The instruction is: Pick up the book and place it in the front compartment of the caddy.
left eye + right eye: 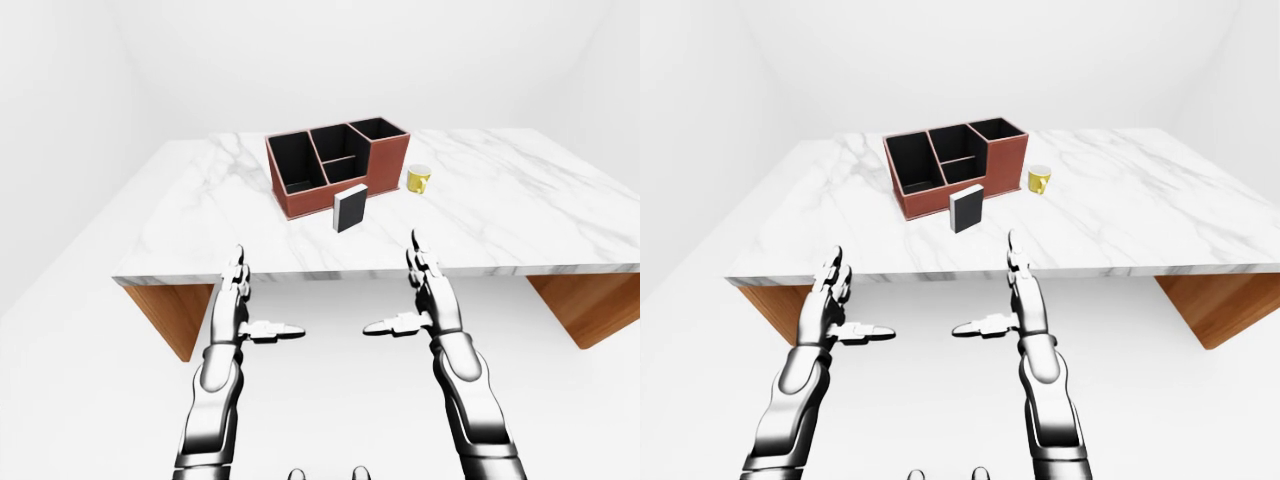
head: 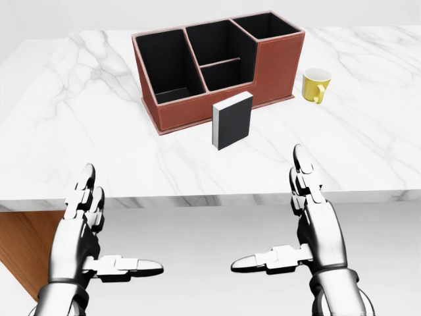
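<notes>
White walls and a pale floor surround you, and a white marble surface (image 2: pixel 79 131) on wooden supports spans the head view ahead of your arms. On it sits a reddish-brown leather caddy with black-lined compartments (image 2: pixel 217 66), angled so its taller end points toward the upper right. Your black hardcover book with white page edges (image 2: pixel 232 120) stands upright on the marble just below the caddy's low wall, very close to it; whether they touch you cannot tell. A small yellow mug (image 2: pixel 316 85) stands to the right of the caddy, apart from it.

Your left hand (image 2: pixel 89 237) hovers at the lower left of the head view, below the surface edge, its fingers spread with the thumb pointing inward. Your right hand (image 2: pixel 306 227) mirrors it at the lower right, likewise spread and holding nothing. Both hands are well apart from the book.
</notes>
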Controlling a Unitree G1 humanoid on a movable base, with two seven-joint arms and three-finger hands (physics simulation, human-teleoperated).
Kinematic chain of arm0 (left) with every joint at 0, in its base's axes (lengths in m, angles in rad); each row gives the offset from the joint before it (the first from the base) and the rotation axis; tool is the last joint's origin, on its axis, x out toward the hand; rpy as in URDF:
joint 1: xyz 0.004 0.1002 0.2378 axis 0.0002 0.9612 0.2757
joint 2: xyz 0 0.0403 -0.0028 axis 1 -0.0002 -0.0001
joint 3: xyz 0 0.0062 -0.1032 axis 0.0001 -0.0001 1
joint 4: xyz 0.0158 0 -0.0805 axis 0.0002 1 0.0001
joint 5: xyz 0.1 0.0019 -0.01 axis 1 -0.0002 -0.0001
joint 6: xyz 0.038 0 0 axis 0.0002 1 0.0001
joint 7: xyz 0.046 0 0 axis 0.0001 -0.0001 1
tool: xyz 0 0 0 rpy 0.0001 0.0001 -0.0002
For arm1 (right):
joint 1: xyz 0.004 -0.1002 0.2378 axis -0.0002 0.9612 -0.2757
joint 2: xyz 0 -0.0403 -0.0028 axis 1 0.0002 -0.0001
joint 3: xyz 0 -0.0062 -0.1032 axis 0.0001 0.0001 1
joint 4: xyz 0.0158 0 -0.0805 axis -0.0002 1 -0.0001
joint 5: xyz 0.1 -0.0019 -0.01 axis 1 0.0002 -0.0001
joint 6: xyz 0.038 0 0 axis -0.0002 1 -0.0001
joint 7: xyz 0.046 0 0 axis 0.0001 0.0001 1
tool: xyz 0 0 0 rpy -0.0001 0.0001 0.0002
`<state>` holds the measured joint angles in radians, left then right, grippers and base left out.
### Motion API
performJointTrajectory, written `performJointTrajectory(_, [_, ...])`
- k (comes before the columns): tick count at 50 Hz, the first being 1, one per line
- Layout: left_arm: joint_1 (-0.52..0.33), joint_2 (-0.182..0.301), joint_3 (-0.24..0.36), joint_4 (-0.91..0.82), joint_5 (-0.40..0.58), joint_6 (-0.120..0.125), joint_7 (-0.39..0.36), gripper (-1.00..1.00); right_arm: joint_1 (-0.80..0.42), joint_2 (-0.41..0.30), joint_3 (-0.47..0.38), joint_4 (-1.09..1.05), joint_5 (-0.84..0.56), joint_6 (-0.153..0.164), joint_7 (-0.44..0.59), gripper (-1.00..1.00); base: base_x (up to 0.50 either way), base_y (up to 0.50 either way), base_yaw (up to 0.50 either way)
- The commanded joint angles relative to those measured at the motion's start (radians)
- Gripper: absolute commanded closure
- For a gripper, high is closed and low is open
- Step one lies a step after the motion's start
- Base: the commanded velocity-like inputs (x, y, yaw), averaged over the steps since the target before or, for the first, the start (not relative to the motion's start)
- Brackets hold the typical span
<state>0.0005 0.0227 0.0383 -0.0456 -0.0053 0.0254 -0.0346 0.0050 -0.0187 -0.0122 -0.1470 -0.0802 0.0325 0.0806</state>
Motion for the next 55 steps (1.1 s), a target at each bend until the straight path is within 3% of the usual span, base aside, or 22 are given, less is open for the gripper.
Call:
performJointTrajectory(1, [-0.023,-0.002,-0.005,0.011,0.008,0.009,0.001,-1.0,-0.046,-0.009,-0.015,0.004,-0.052,0.055,-0.06,-1.0,0.0,0.0,0.0])
performJointTrajectory(6, [-0.035,0.0,-0.006,0.0,0.017,0.027,0.002,-1.0,-0.062,-0.006,-0.011,-0.026,-0.063,0.055,-0.073,-1.0,0.0,0.0,0.0])
performJointTrajectory(12, [-0.06,0.004,-0.003,0.004,0.029,0.039,0.004,-1.0,-0.057,-0.012,-0.015,-0.107,0.023,0.055,-0.005,-1.0,0.0,0.0,0.0])
performJointTrajectory(14, [-0.07,0.007,-0.003,0.007,0.032,0.045,0.001,-1.0,-0.053,0.0,-0.025,-0.121,0.042,0.055,-0.025,-1.0,0.0,0.0,0.0])
performJointTrajectory(16, [-0.089,0.01,-0.002,0.02,0.044,0.044,0.004,-1.0,-0.06,-0.021,-0.017,-0.128,0.001,0.055,-0.021,-1.0,0.0,0.0,0.0])
performJointTrajectory(18, [-0.114,0.014,0.002,0.033,0.046,0.053,0.003,-1.0,-0.08,-0.019,-0.034,-0.106,-0.044,0.055,-0.081,-1.0,0.0,0.0,0.0])
performJointTrajectory(20, [-0.133,0.019,0.002,0.032,0.059,0.062,0.005,-1.0,-0.066,-0.042,-0.017,-0.142,-0.062,0.055,-0.008,-1.0,0.0,0.0,0.0])
performJointTrajectory(25, [-0.171,0.027,0.009,-0.005,0.03,0.062,-0.045,-1.0,-0.059,-0.04,-0.025,-0.242,-0.062,0.055,0.083,-1.0,0.0,0.0,0.0])
performJointTrajectory(35, [-0.267,0.064,0.021,-0.059,0.092,0.062,-0.073,-1.0,-0.157,-0.079,-0.044,-0.358,-0.088,0.055,0.166,-1.0,0.0,0.0,0.0])
performJointTrajectory(55, [-0.266,0.052,0.012,-0.11,0.126,0.062,-0.091,-1.0,-0.201,-0.085,-0.035,-0.398,-0.209,0.055,0.268,-1.0,0.12,0.0,0.0])
